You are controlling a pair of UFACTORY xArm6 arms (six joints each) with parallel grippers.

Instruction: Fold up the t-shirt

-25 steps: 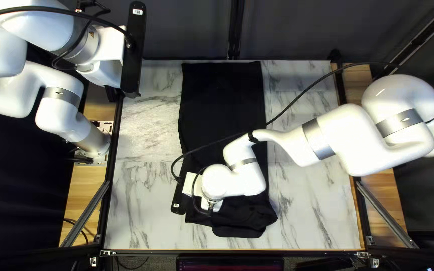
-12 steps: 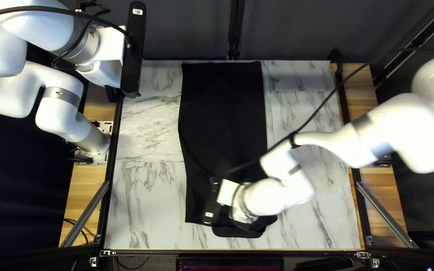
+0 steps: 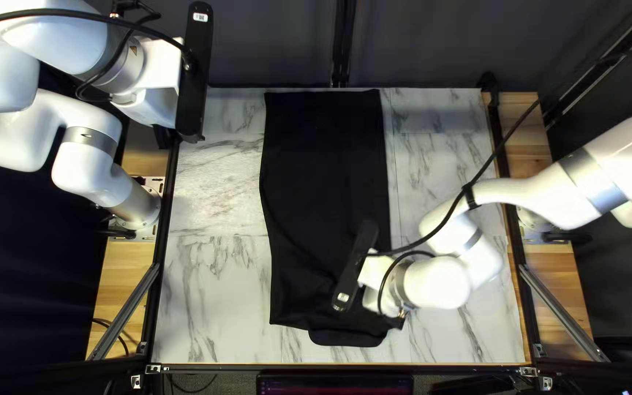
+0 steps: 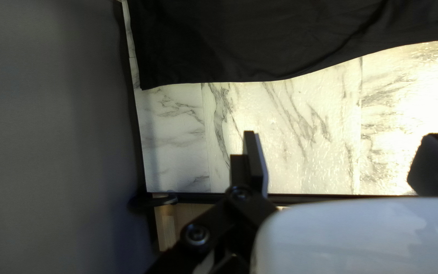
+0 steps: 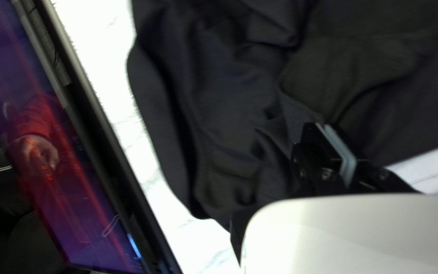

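"From left to right, please. What stands at the left?"

"The left gripper [image 4: 341, 134], above the table [image 3: 213, 292] by its far left corner. Its jaws are spread well apart, with only air between them. It has held that pose and takes no part."

"And the centre?"

"The t-shirt [image 3: 323, 168], black, laid as a long strip down the table's middle, from the far edge almost to the near one. A rounded flap [image 3: 347, 338] protrudes at the table's near side. The strip's outline looks unchanged; what has altered is that its left side by the table's near edge now lies uncovered."

"Uncovered by what?"

"By the right arm [image 3: 579, 183], which has drawn back toward the table's right edge. The right gripper [image 5: 325, 133] now sits over the table's near part, right of the middle. Its jaws are closed against each other, apparently on no cloth (I had half expected a pinch of hem)."

"Meaning, for the fold?"

"The sides seem to be tucked in, so I judge this a pause between folds. The creases [image 5: 280, 132] toward the table's near side may want smoothing first; otherwise the next lengthwise turn could trap them. To take up an end, the right gripper would have to part its jaws."
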